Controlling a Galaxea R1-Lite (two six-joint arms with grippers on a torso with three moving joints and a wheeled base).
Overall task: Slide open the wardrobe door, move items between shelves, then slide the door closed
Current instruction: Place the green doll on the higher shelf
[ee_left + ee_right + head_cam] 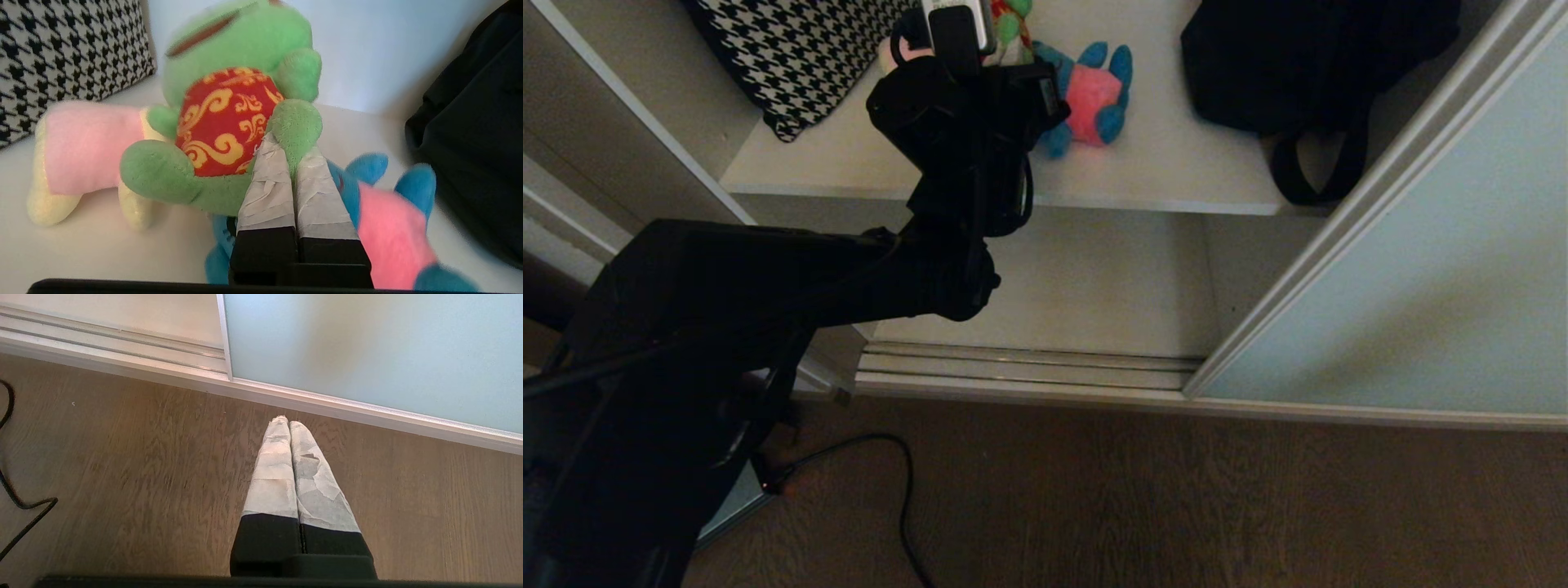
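The sliding wardrobe door point(1421, 286) stands slid to the right, leaving the shelves exposed. My left gripper point(292, 145) reaches in over the upper shelf point(1176, 184), shut on a limb of a green plush frog point(229, 94) with a red and gold belly. Just beneath it lies the blue and pink plush point(388, 228), also seen in the head view point(1090, 94). The pale yellow and pink plush point(81, 151) lies beside the frog. The lower shelf point(1094, 286) is bare. My right gripper point(286, 421) hangs shut over the floor by the door's bottom frame.
A houndstooth cushion point(800, 49) fills the upper shelf's left end and a black bag point(1298, 65) its right end. The door track point(1029, 367) runs along the wardrobe's base. A black cable point(898, 490) lies on the wood floor.
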